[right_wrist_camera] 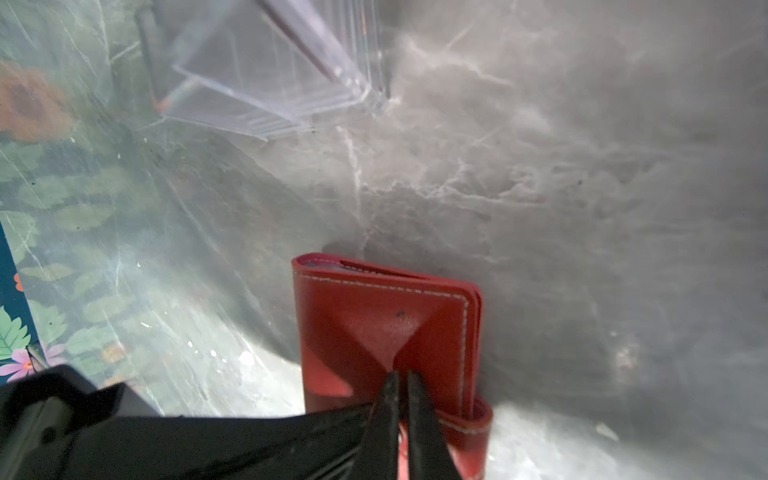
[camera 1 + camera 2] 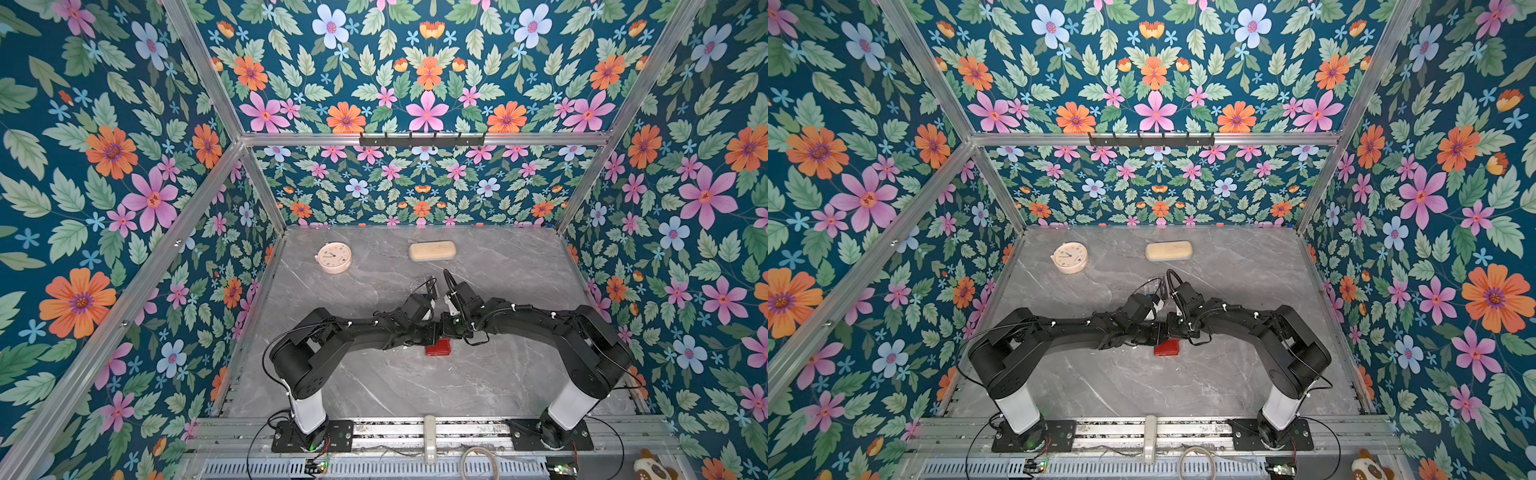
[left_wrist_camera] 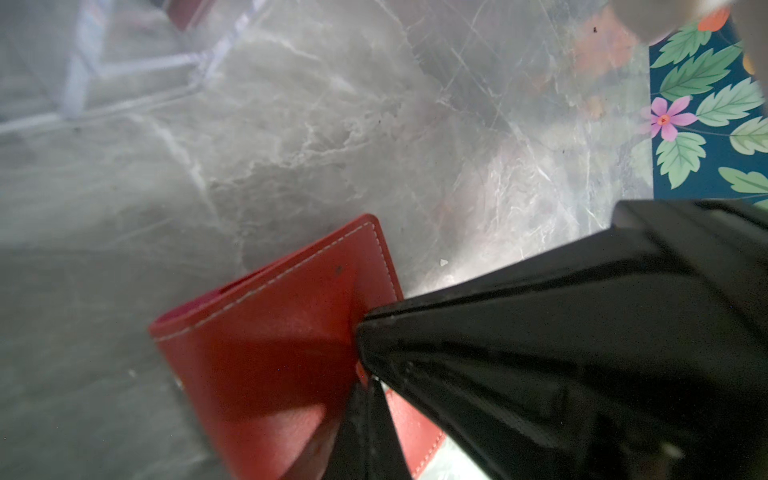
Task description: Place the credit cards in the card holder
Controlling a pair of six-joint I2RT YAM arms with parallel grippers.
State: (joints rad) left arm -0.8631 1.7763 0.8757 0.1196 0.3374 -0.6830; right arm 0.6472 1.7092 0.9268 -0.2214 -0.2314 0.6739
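Near the middle of the desk (image 2: pixel 415 386), where the two arms meet, the card holder (image 2: pixel 440 348) lies flat and closed, stitched red cover up, with its snap tab (image 1: pixel 478 415) curled round one edge. The left tool (image 3: pixel 368 386) has its jaws drawn fully together and its tip set on the cover. The right tool (image 1: pixel 401 376) is likewise all but closed, its tip on the same patch of cover just beside the tab. Whether either nips any leather cannot be told. No credit cards show plainly. Thin edges inside the clear stand (image 1: pixel 270 83), a little beyond the holder, may be them. The step in hand looks to be getting the holder open. To do it well, one tool should pin the cover down near the spine while the other takes only the tab. It should peel the tab away from the snap instead of pulling straight up, or the whole booklet is likely to lift or skate on the smooth desk. The cover looks slick, so a firm, narrow grip well onto the tab should hold better than a pinch at its very end.
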